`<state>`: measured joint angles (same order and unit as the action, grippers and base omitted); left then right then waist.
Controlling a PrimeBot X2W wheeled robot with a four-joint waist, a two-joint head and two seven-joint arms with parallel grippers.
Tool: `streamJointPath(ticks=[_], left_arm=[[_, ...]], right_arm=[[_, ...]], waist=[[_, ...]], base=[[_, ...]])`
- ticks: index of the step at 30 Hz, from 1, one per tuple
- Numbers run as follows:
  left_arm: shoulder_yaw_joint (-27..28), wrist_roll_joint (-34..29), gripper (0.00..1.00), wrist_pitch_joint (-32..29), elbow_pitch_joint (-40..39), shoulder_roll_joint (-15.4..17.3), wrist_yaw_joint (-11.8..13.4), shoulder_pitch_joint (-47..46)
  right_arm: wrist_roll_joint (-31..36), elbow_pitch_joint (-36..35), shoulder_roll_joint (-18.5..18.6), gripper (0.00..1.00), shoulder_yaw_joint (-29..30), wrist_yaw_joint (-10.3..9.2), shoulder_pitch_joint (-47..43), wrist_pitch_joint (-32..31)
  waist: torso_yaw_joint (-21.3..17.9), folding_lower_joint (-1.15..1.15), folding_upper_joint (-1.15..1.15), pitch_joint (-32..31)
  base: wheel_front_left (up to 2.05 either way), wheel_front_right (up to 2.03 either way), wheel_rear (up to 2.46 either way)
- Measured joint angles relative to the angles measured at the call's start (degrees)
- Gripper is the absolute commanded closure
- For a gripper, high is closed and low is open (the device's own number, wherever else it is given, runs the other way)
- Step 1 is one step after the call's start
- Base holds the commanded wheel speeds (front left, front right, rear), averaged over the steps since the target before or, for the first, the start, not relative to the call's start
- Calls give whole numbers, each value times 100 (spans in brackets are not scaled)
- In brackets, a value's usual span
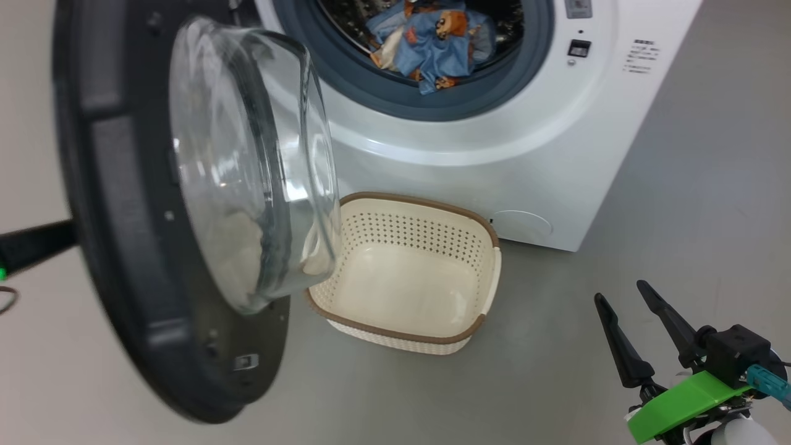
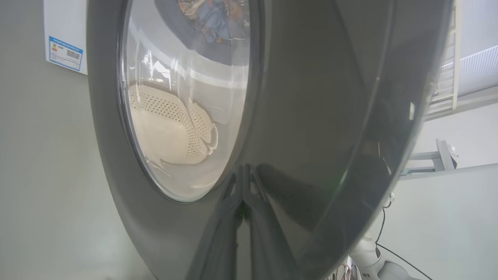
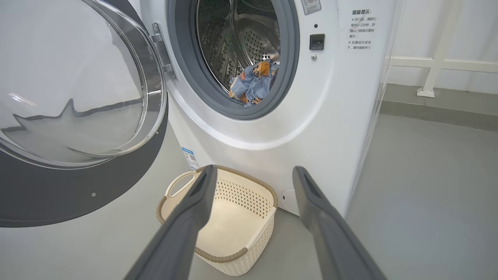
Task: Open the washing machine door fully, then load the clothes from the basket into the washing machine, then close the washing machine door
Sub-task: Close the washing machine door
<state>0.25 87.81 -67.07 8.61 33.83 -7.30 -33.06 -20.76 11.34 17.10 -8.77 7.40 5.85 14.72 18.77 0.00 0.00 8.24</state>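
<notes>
The washing machine (image 1: 556, 154) stands with its door (image 1: 117, 247) swung out to the left, glass bowl (image 1: 247, 154) facing the drum. The clothes (image 1: 432, 43), blue with orange animal faces, lie in the drum mouth (image 3: 253, 81). The cream basket (image 1: 426, 210) sits empty on the floor below the opening. My left gripper (image 2: 244, 182) is shut, its fingertips against the glossy black outer face of the door (image 2: 330, 116); its dark arm (image 1: 37, 247) shows behind the door's left edge. My right gripper (image 1: 620, 291) hangs open and empty at the lower right, fingers apart to the right of the basket (image 3: 233, 256).
Grey floor (image 1: 710, 185) spreads open to the right of the machine. A thin cable (image 1: 7, 300) lies at the far left. A white rail frame (image 3: 435, 62) stands by the wall beyond the machine. A blue label (image 2: 65, 54) marks the washer's front.
</notes>
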Motion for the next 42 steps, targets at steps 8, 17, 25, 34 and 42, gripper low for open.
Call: streamJointPath(ticks=[8, 17, 25, 34, 42], left_arm=[[-555, -30, 100, 22, -355, -571, 0, -77], [-944, -392, 100, 415, -361, -1080, -1, -460], [-1110, -748, 100, 1181, -42, -1648, -1, -938], [-1260, -843, 100, 1618, 201, -1683, -2, -1067], [-1295, -942, 0, 2082, 191, -1203, -2, -458]], right_arm=[[10, -48, -130, 0, 94, 0, -1, 0], [26, -88, -247, 0, 171, 0, 1, 0], [26, -107, -293, 0, 282, 0, 1, 0], [52, -110, -359, 0, 337, 0, 0, 0], [52, -97, -356, 0, 303, 0, -9, 0]], waist=[[-366, 0, 0, -2], [-850, 0, 0, 42], [-1335, 0, 0, 125], [-1515, 0, 0, 153], [-1324, 0, 0, -9]], base=[[0, 0, 0], [0, 0, 0], [0, 0, 0], [0, 0, 0], [0, 0, 0]])
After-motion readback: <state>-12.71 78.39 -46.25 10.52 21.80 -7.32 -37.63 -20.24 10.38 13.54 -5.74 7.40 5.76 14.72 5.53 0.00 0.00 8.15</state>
